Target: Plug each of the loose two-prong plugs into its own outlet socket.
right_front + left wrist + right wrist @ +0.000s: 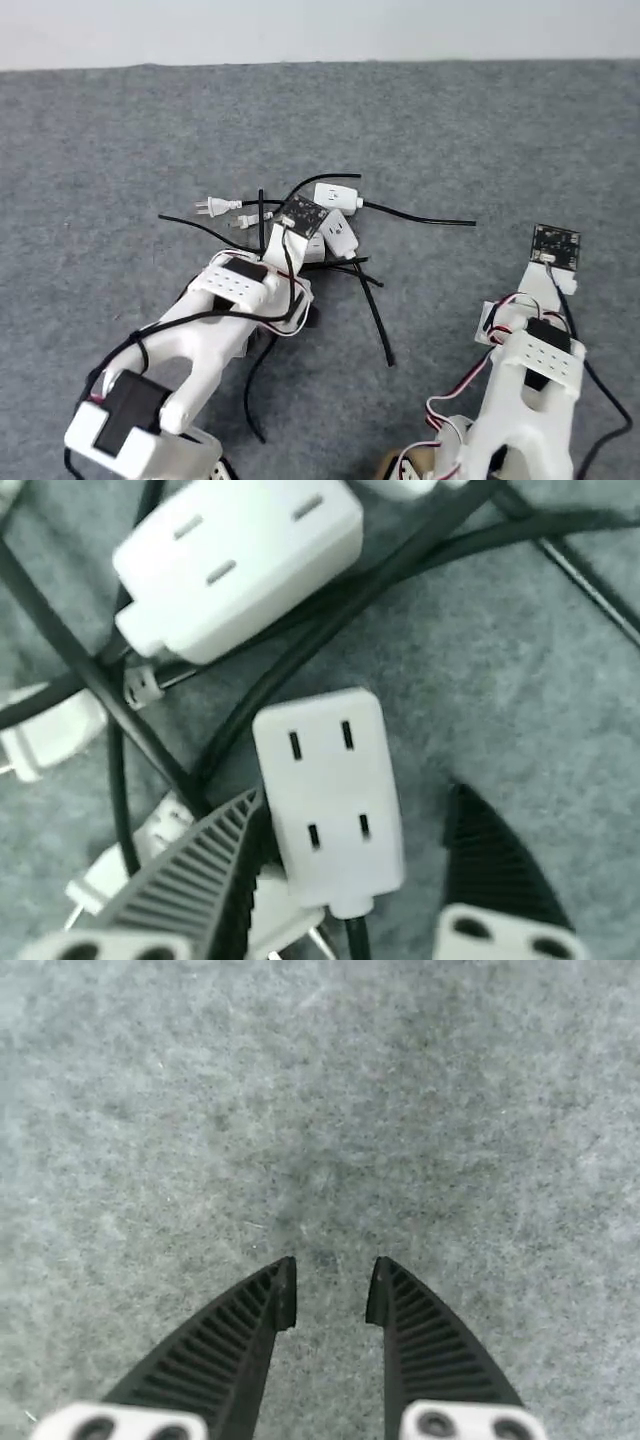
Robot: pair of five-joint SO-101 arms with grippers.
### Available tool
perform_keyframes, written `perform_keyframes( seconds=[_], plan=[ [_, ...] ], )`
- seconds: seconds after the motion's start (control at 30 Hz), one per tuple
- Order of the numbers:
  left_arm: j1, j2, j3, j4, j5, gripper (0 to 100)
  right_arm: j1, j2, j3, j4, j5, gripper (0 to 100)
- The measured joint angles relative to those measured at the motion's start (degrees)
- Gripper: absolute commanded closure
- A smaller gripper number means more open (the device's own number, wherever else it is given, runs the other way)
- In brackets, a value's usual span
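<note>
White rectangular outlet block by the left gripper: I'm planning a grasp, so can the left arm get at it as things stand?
Probably yes: the open left gripper straddles the white rectangular outlet block. Black cords cross beside one finger, but none looks wedged between.

- High view: fixed cam up above, looking down over the grey surface [120,130] from the arms' side. Both arms come in at the near edge, and there's a strip of wall [320,30] along the far edge.
- Left wrist view: rides on the left arm [200,340], aimed down past its own fingers [200,880], really close to a white socket block [330,790] and black cords [320,640].
- Right wrist view: rides on the right arm [530,390], aimed down past that arm's fingers [240,1350] at plain surface, also close.
- Overlap: the left wrist's tangle of cords sits mid-frame in the high view. The right wrist's patch is the carpet by the right arm's tip.
</note>
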Motion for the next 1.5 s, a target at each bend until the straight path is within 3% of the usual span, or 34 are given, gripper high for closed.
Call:
perform_keyframes(
  seconds=[0.07, 0.4, 0.5, 0.67, 0.83, 1.07, 1.27, 1.37, 1.5],
  plan=[
    [1.32, 1.58, -1.14, 0.0, 0.0, 100, 0.0, 0.0, 0.0, 0.0, 0.0, 85.8],
    [3.96, 3.96, -4.04, 1.49, -2.46, 99, 0.0, 0.0, 0.0, 0.0, 0.0, 85.9],
    [4.13, 1.85, -3.78, 2.29, 2.11, 99, 0.0, 0.0, 0.0, 0.0, 0.0, 85.9],
    [4.13, -10.73, -3.52, 11.52, 13.71, 99, 0.0, 0.0, 0.0, 0.0, 0.0, 85.9],
    [4.13, -28.84, 2.2, 20.84, 15.38, 99, 0.0, 0.0, 0.0, 0.0, 0.0, 85.9],
    [3.52, -42.81, 18.37, 12.84, 16.09, 99, -3.96, 0.0, 0.0, 1.41, 0.0, 85.9],
    [3.69, -38.07, 19.16, 10.2, 22.24, 99, -4.84, 0.0, 0.0, 1.58, 0.0, 85.9],
    [7.03, -34.46, 19.16, 10.2, 23.03, 98, -4.84, 0.0, 0.0, 1.58, 0.0, 85.9],
    [13.36, -30.24, 18.99, 9.32, 23.12, 87, -4.84, 0.0, 0.0, 1.58, 0.0, 85.9]
  ],
)
